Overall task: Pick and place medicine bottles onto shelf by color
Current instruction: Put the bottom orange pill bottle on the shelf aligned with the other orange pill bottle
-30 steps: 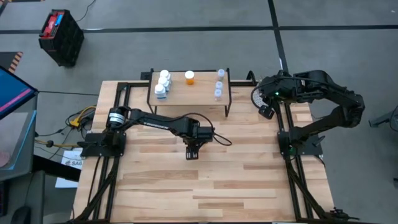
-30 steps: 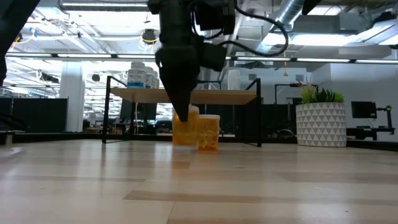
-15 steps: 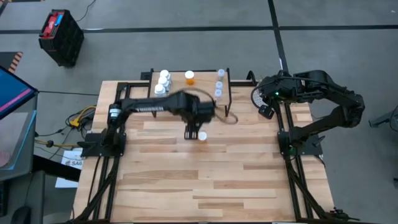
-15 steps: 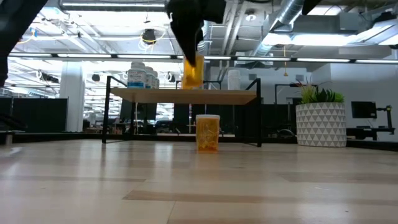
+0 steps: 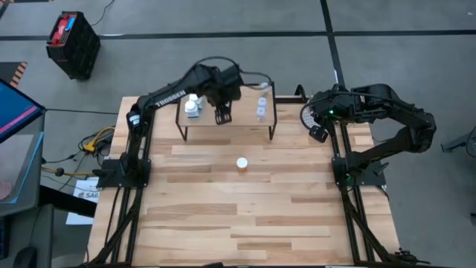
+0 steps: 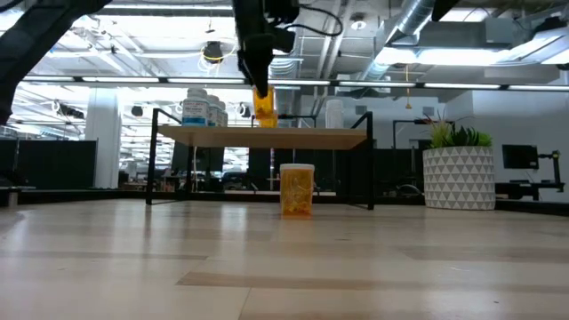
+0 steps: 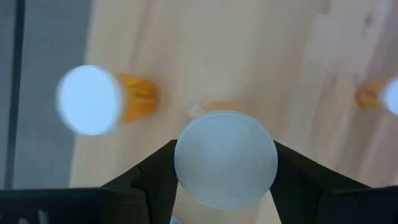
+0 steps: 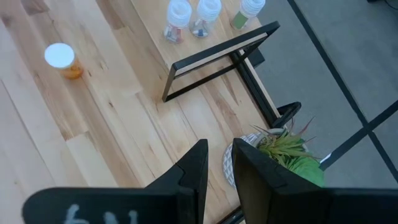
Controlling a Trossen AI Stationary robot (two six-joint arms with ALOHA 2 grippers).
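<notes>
My left gripper [image 5: 222, 114] reaches over the shelf [image 5: 245, 115] and is shut on an orange bottle [image 6: 265, 108], whose white cap [image 7: 225, 163] fills the left wrist view. A second orange bottle [image 7: 102, 99] stands on the shelf near its far edge, hidden by the arm in the high view. A third [image 5: 242, 163] stands on the table in front of the shelf [image 6: 297, 189]. White blue-labelled bottles [image 5: 193, 104] stand at the shelf's left end and clear ones [image 5: 262, 104] at its right. My right gripper [image 8: 221, 155] waits part open at the far right. My left gripper pinches the orange bottle between its two fingers [image 7: 158, 174] at the sides of its top end, by the white cap [image 7: 186, 186]. The fingers come from above, pointing down. The bottle hangs upright below them, just over the shelf's wooden top [image 6: 311, 136].
A white plant pot [image 6: 460, 178] stands at the table's far right, under my right arm [image 5: 387, 112]. The shelf's black legs [image 6: 369, 160] stand on the table's far part. A black crate [image 5: 73, 43] sits on the floor beyond the table.
My left gripper has lifted one orange bottle off the table and carried it up and toward the far edge, over the shelf. The bottle has stayed upright in the hold. The other orange bottle has stayed standing on the table.
</notes>
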